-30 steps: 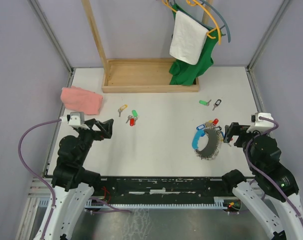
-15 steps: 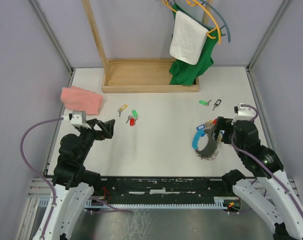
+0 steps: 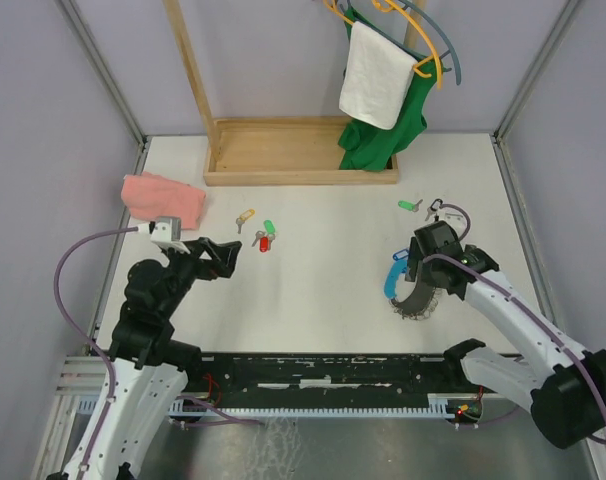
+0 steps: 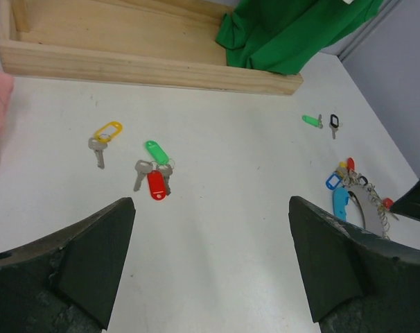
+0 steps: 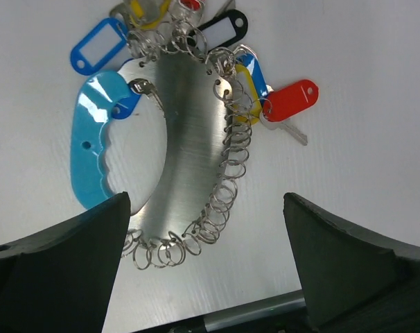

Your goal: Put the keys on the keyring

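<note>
A white bench (image 3: 323,300) with a wooden rack (image 3: 283,150) along its far edge. The right gripper (image 5: 204,201) hangs directly over the keyring (image 5: 189,159), fingers spread wide to either side, holding nothing. The keyring lies flat on the right of the bench. Its curved metal plate and light-blue handle (image 5: 89,139) run near to far, with coloured tags bunched at the far end and wire loops along the outer curve. The left gripper (image 4: 210,208), also released and empty, faces three loose keys well ahead of it. A red-tagged key (image 4: 155,184) lies roughly near to far, bunched against a green-tagged key (image 4: 154,150), with a yellow-tagged key (image 4: 106,133) just left of them. A black-tagged key (image 4: 333,122) lies far right.
</note>
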`<act>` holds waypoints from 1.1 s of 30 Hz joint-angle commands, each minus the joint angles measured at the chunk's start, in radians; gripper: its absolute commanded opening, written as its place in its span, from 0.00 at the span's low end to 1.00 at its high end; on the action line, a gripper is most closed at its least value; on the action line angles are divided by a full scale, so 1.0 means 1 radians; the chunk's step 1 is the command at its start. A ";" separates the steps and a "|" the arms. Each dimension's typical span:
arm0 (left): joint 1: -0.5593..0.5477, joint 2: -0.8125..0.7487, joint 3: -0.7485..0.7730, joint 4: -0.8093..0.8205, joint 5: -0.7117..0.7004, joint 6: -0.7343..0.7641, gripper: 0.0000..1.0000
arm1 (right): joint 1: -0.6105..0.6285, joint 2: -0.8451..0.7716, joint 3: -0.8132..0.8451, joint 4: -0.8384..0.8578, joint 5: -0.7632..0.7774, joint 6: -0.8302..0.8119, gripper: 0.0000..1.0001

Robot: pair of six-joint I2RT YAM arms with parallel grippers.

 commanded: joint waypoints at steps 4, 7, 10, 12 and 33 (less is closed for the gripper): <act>0.000 0.083 -0.103 0.212 0.164 -0.232 0.95 | -0.103 0.183 -0.046 0.213 -0.093 0.055 0.98; -0.013 0.130 -0.158 0.299 0.217 -0.292 0.94 | -0.133 0.237 -0.068 0.277 -0.148 0.067 0.96; -0.036 0.162 -0.199 0.354 0.220 -0.311 0.93 | -0.156 0.275 -0.092 0.316 -0.172 0.078 0.94; -0.060 0.181 -0.220 0.386 0.205 -0.320 0.92 | -0.168 0.295 -0.107 0.333 -0.186 0.087 0.93; -0.436 0.629 -0.233 0.684 0.060 -0.344 0.91 | -0.004 0.403 -0.096 0.430 -0.275 0.102 0.57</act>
